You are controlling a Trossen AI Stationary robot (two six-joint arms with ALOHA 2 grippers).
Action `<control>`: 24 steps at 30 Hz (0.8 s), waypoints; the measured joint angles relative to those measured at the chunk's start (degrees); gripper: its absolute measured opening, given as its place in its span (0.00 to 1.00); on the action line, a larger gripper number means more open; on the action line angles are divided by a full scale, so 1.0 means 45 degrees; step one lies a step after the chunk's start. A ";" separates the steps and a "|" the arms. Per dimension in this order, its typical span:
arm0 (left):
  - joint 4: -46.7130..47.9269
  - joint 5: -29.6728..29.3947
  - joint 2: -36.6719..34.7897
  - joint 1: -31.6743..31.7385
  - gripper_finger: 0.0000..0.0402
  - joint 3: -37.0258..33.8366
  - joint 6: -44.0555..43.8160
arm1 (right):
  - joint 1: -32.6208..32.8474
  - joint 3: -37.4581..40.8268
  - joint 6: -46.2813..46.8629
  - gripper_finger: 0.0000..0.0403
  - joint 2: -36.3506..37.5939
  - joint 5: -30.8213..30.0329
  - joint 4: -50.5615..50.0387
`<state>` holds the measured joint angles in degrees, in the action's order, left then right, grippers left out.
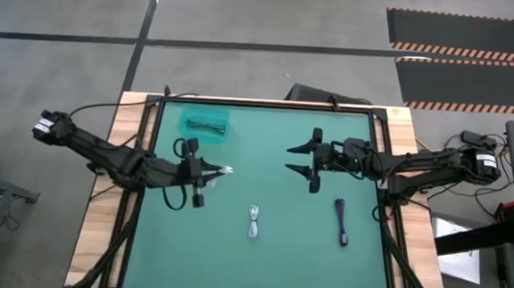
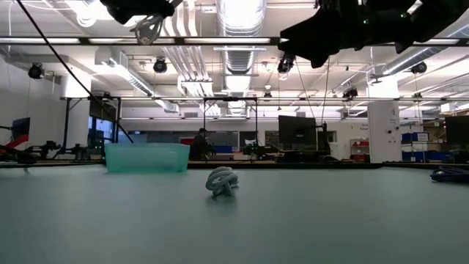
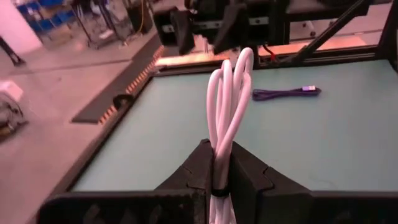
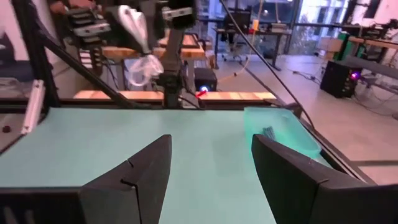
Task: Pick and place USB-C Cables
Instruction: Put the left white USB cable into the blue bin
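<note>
Left wrist view: left claw point(image 3: 219, 177) clamped on looped white USB-C cable bundle point(image 3: 229, 106), raised above green tabletop point(image 1: 263, 189). Right claw point(image 1: 308, 160) spread, empty. Could miss translucent teal plastic bin point(image 1: 205, 123) if released early.

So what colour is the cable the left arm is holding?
White cable, gripped in the left jaws; clearest in the left wrist view.

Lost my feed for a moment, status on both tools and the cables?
Left tool shut on white cable, held above the mat. Right tool open, empty, mid-table. Black cable in teal bin; second white cable and dark cable on mat. Nothing blocking.
</note>
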<state>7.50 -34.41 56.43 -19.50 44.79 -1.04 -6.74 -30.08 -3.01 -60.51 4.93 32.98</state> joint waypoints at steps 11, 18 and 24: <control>-0.2301 0.3025 0.0021 0.2388 0.04 0.0041 0.3184 | 0.1058 0.0452 0.0072 0.53 0.0000 0.0000 0.2089; -0.2697 0.4748 0.0019 0.3966 0.04 0.0049 0.3439 | 0.1443 0.0474 0.0053 0.53 0.0019 -0.0097 0.2165; -0.3029 0.5795 0.0131 0.4902 0.04 0.0060 0.3761 | 0.1397 0.0484 0.0040 0.53 0.0020 -0.0107 0.2165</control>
<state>-6.13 -8.33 57.01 2.56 45.06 15.89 -0.46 -27.90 -2.83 -60.42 4.45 42.72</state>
